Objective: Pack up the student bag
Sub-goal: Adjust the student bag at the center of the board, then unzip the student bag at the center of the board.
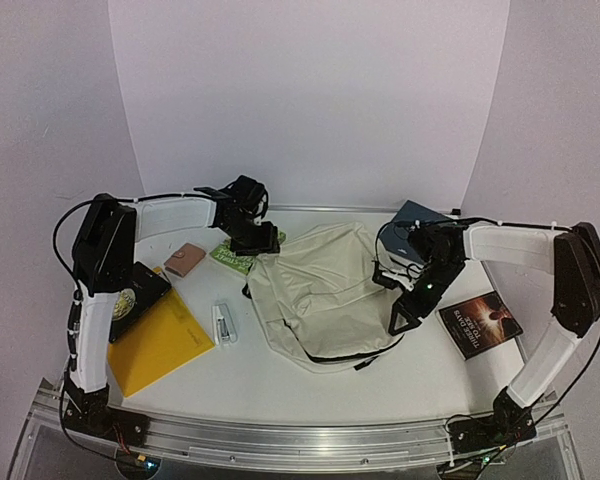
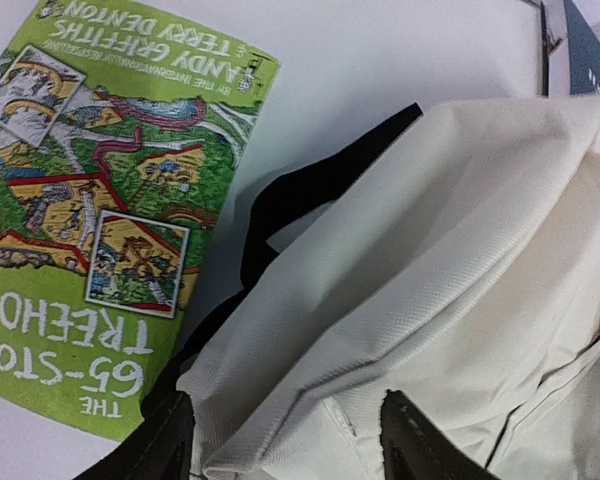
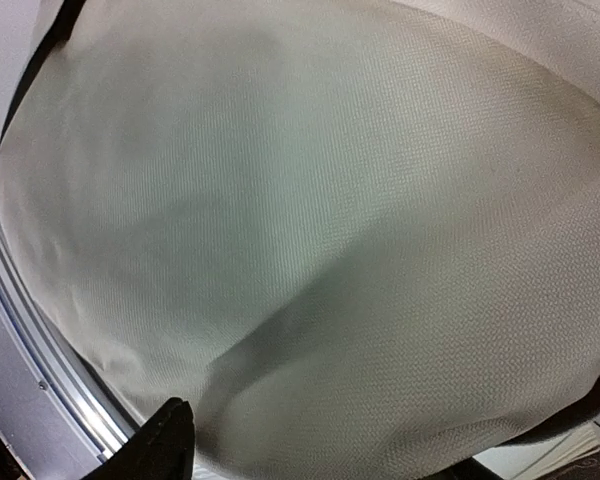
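Note:
The student bag (image 1: 320, 290) is a cream fabric backpack with black straps, lying flat mid-table. My left gripper (image 1: 255, 237) is at its far left corner. In the left wrist view the gripper (image 2: 290, 450) is open, its fingers (image 2: 420, 445) astride a fold of the bag (image 2: 430, 250). My right gripper (image 1: 405, 312) is at the bag's right edge. In the right wrist view it (image 3: 315, 465) is open, close over the cream fabric (image 3: 310, 200), one fingertip (image 3: 160, 440) showing at the lower left.
A green Treehouse book (image 1: 232, 258) (image 2: 90, 190) lies beside the bag's left corner. A pink wallet (image 1: 185, 258), a black book (image 1: 135, 295), a yellow folder (image 1: 160, 340) and a white stapler (image 1: 223, 322) lie left. A dark book (image 1: 480, 322) lies right, a blue book (image 1: 420, 222) behind.

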Available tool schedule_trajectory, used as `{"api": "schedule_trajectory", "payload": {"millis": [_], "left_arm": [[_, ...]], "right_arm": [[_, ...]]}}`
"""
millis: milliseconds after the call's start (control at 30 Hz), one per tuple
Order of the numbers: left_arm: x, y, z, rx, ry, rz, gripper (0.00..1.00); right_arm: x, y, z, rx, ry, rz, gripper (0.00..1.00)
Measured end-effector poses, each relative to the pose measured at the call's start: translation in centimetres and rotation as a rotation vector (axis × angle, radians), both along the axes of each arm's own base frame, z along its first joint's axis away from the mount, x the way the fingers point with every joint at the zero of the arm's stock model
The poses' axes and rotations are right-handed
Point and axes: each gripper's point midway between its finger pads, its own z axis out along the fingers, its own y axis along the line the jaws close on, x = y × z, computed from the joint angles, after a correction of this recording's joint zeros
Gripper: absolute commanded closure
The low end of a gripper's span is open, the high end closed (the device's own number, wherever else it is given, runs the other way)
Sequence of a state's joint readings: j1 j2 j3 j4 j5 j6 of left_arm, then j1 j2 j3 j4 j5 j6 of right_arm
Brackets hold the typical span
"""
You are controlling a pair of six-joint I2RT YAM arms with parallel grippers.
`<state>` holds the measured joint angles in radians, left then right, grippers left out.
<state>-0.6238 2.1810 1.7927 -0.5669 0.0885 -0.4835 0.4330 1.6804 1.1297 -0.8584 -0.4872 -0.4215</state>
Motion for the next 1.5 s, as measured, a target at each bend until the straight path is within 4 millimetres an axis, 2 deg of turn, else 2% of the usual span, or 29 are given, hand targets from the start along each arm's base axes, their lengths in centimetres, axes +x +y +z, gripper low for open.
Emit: {"api": "schedule_trajectory", "payload": {"millis": [67, 100, 133, 200, 300, 400, 500, 567, 667, 800, 933, 1100, 1200, 1267, 1367, 1500], "left_arm": [[0.5, 0.6, 0.2, -0.006, -0.001, 0.006, 0.21], [0.6, 0.8, 0.4, -0.013, 0.0, 0.01, 0.19], [0.6, 0.9, 0.6, -0.019, -0.003, 0.009, 0.17], [0.0, 1.1, 0.8, -0.029, 0.001, 0.0, 0.03], [-2.4, 1.6, 1.0, -0.033, 0.023, -0.02, 0.0], [-5.1, 2.0, 1.4, -0.049, 0.046, -0.035, 0.0], [-7.7, 1.8, 1.4, -0.066, 0.065, -0.058, 0.02], [-9.1, 1.5, 0.8, -0.066, 0.086, -0.072, 0.07], [-11.1, 1.0, -1.1, -0.061, 0.131, -0.087, 0.15], [-13.1, 1.2, -3.4, -0.057, 0.197, -0.089, 0.28], [-13.2, 1.2, -4.6, -0.062, 0.223, -0.072, 0.37], [-12.6, 0.9, -6.3, -0.043, 0.242, -0.064, 0.47], [-11.6, 0.7, -6.6, -0.036, 0.243, -0.055, 0.5], [-10.7, 0.8, -6.5, -0.038, 0.238, -0.039, 0.49], [-9.6, 1.2, -6.3, -0.042, 0.229, -0.022, 0.4], [-9.2, 1.5, -5.5, -0.044, 0.213, -0.017, 0.35]], "right_arm": [[-0.5, 0.4, 0.1, 0.008, 0.009, 0.022, 0.07], [-0.7, 0.5, 0.2, 0.009, 0.009, 0.032, 0.02], [-0.7, 0.5, 0.4, 0.011, 0.008, 0.032, 0.02], [-0.2, -0.1, 1.0, 0.019, -0.004, 0.008, 0.02], [2.5, -1.8, 2.8, 0.041, -0.055, -0.078, 0.02], [6.3, -3.9, 4.8, 0.048, -0.142, -0.181, 0.05], [8.1, -4.6, 5.1, 0.041, -0.179, -0.226, 0.11], [8.5, -4.4, 4.3, 0.037, -0.164, -0.231, 0.15], [8.7, -4.1, 2.0, 0.022, -0.107, -0.235, 0.18], [8.3, -3.7, 0.1, 0.008, -0.061, -0.223, 0.24], [7.3, -3.3, -1.0, 0.001, -0.044, -0.199, 0.31], [4.8, -1.9, -2.9, -0.03, -0.011, -0.12, 0.32], [3.5, -0.8, -3.7, -0.055, -0.001, -0.064, 0.32], [2.7, -0.2, -3.9, -0.062, 0.005, -0.036, 0.3], [2.0, 0.5, -3.9, -0.056, 0.01, -0.005, 0.27], [1.3, 1.0, -2.8, -0.031, 0.007, 0.02, 0.24]]}}
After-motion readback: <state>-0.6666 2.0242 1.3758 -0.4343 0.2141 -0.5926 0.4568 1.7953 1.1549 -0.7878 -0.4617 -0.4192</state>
